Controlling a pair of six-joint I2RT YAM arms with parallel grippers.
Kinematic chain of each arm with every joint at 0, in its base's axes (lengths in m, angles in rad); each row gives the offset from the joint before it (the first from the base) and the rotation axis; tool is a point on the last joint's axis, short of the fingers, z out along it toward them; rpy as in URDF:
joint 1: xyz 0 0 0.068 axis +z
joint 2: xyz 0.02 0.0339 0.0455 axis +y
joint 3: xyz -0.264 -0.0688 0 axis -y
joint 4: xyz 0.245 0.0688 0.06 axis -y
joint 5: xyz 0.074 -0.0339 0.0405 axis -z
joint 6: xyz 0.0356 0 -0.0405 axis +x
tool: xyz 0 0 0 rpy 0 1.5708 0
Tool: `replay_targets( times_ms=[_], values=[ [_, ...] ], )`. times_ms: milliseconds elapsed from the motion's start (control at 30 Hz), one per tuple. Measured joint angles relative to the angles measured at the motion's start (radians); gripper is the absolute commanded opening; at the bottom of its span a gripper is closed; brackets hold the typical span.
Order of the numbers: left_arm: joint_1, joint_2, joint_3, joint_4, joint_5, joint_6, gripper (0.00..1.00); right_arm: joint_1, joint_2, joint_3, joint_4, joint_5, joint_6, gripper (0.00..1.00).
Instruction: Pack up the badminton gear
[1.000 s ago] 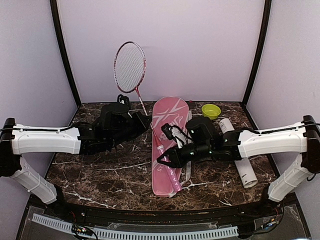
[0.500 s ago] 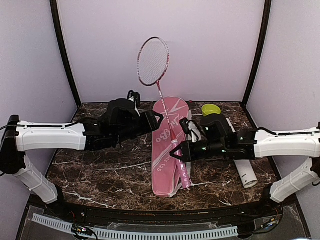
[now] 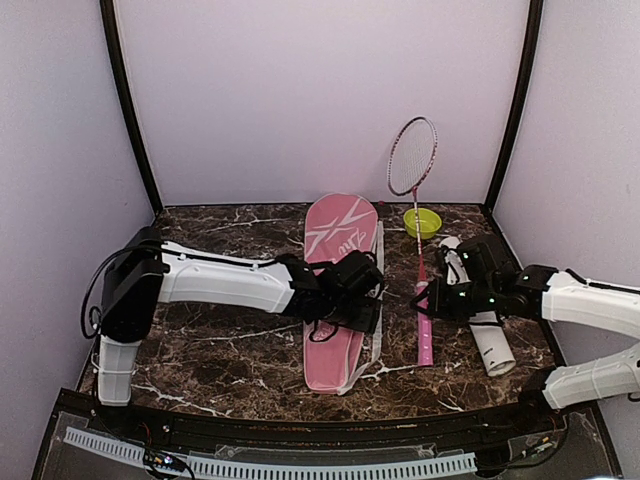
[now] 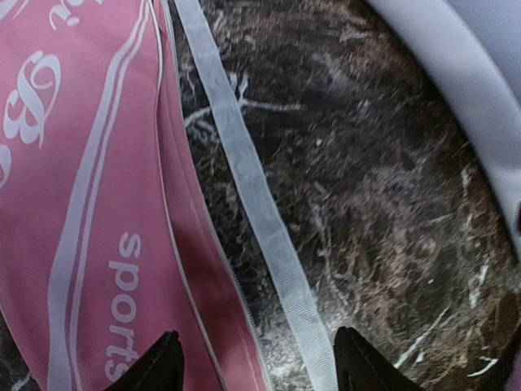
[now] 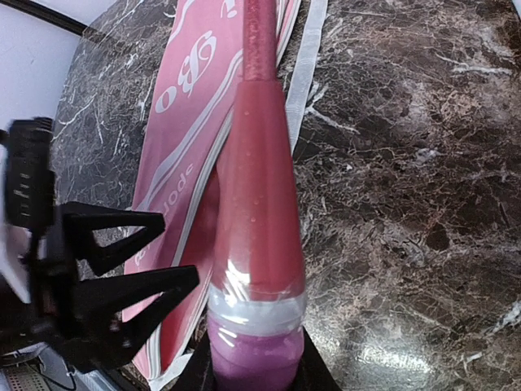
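The right gripper (image 3: 428, 298) is clenched on the racket (image 3: 425, 335). In the right wrist view the pink handle sits tightly between its two fingers. From this grip the thin shaft goes up and away toward the back wall, where the red-pink head stands high above the gripper. The rest of the handle reaches to the near side, below the gripper. I cannot tell if its end touches the table (image 3: 220, 340).

The white tube (image 3: 492, 345) lies just behind this gripper, under its wrist. The small green bowl (image 3: 422, 221) is farther back, near the shaft.

The left gripper (image 4: 256, 362) is released. Its fingertips (image 4: 159, 362) stand apart with nothing between them. It hangs low over the long pink cover (image 3: 335, 240), which lies flat on the table. Under one fingertip is the edge of the cover with the word "sports". The white strap (image 4: 252, 187) of the cover passes below the gap, and under the other fingertip is bare marble. I cannot tell if the fingertips touch the cover.

The two grippers are near each other.
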Motion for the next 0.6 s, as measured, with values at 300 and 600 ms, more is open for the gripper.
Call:
replay_targets(
  times_ms=[300,600],
  values=[
    [-0.009,0.108,0.104,-0.171,-0.066,0.041,0.57,-0.015,-0.061,-0.033,-0.009,-0.049,0.001,0.00],
    [-0.005,0.113,0.127,-0.214,-0.121,0.061,0.42,-0.015,-0.107,-0.058,-0.049,-0.074,0.003,0.00]
  ],
)
